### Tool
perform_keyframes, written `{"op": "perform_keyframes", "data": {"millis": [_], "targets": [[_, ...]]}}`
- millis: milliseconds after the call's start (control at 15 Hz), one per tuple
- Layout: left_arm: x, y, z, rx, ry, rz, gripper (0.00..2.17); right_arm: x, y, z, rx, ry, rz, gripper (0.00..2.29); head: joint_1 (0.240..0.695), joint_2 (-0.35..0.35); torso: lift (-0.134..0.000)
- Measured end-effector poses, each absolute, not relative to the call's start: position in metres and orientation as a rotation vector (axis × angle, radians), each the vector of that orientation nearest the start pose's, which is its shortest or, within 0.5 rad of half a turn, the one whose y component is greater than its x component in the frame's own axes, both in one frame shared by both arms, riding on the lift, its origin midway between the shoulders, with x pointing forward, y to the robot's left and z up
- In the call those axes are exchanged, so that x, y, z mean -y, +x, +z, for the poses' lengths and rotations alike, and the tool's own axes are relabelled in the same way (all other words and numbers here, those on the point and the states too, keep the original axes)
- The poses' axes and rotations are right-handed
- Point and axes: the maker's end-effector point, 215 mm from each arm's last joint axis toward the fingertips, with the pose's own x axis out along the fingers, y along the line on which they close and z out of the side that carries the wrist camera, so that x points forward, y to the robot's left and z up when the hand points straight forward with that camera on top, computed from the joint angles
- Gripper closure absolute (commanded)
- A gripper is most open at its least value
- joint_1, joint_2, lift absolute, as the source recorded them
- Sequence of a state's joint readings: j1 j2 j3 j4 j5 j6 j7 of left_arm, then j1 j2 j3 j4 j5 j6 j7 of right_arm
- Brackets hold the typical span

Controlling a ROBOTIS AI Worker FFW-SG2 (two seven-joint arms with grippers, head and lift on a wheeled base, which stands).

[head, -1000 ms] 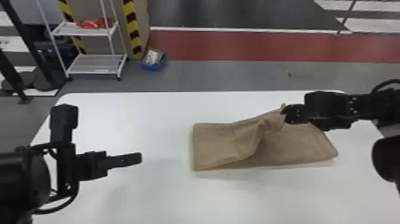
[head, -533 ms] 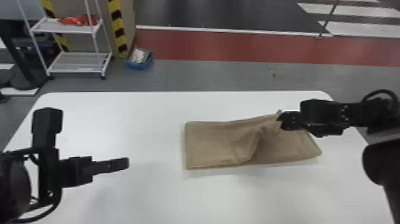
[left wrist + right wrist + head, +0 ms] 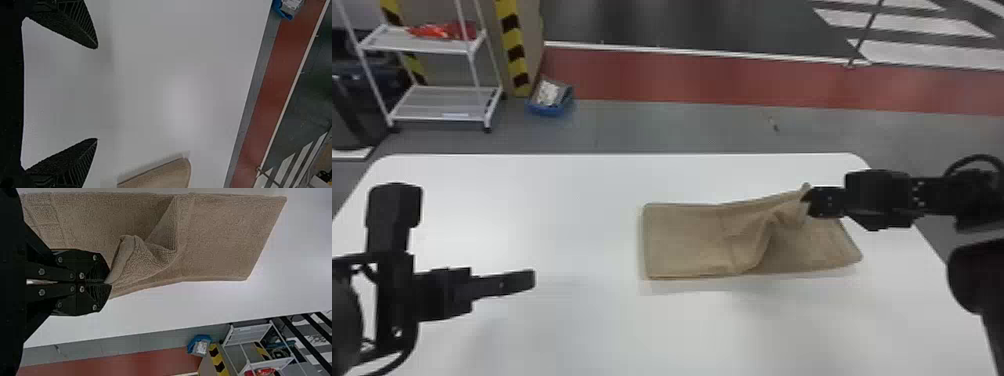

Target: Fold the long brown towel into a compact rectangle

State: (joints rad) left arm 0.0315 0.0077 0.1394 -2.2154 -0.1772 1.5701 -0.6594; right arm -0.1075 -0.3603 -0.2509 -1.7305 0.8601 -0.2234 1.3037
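Brown towel point(image 3: 682, 242) | right end effector point(image 3: 806, 200) clamped on raised fold | left end effector point(image 3: 531, 281) spread wide (empty)

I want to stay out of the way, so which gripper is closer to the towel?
Right. The right gripper pinches a raised fold of the towel; the left gripper is open over the table to the towel's left.

A white table point(image 3: 572, 200) carries the brown towel point(image 3: 684, 242)

The left arm point(image 3: 394, 295) and right arm point(image 3: 882, 197) are black, with bendy black cables point(image 3: 974, 158). The left gripper point(image 3: 526, 281) has pointy black fingers point(image 3: 72, 25) with thin lines. The right gripper point(image 3: 807, 196) is black, with round grey screws point(image 3: 82, 289).
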Motion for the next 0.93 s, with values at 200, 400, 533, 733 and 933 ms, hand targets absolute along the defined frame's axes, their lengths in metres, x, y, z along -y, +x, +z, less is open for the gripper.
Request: {"op": "perform_keyframes", "data": {"millis": [200, 400, 533, 733, 933], "targets": [[-0.208, 0.43, -0.416, -0.917, -0.278, -0.307, 0.04, 0.331, 0.523, -0.354, -0.468, -1.285, 0.894, 1.14, 0.695, -0.143, -0.124], [-0.21, 0.432, -0.415, -0.913, -0.277, -0.302, 0.04, 0.342, 0.525, -0.323, -0.416, -1.275, 0.854, 1.14, 0.695, -0.147, -0.124], [-0.209, 0.434, -0.416, -0.916, -0.278, -0.303, 0.04, 0.357, 0.525, -0.316, -0.405, -1.273, 0.826, 1.14, 0.695, -0.164, -0.124], [-0.209, 0.435, -0.418, -0.922, -0.279, -0.302, 0.04, 0.36, 0.525, -0.342, -0.417, -1.29, 0.852, 1.14, 0.695, -0.174, -0.124], [-0.21, 0.435, -0.42, -0.926, -0.279, -0.298, 0.04, 0.358, 0.525, -0.35, -0.427, -1.29, 0.867, 0.91, 0.695, -0.171, -0.124]]}}
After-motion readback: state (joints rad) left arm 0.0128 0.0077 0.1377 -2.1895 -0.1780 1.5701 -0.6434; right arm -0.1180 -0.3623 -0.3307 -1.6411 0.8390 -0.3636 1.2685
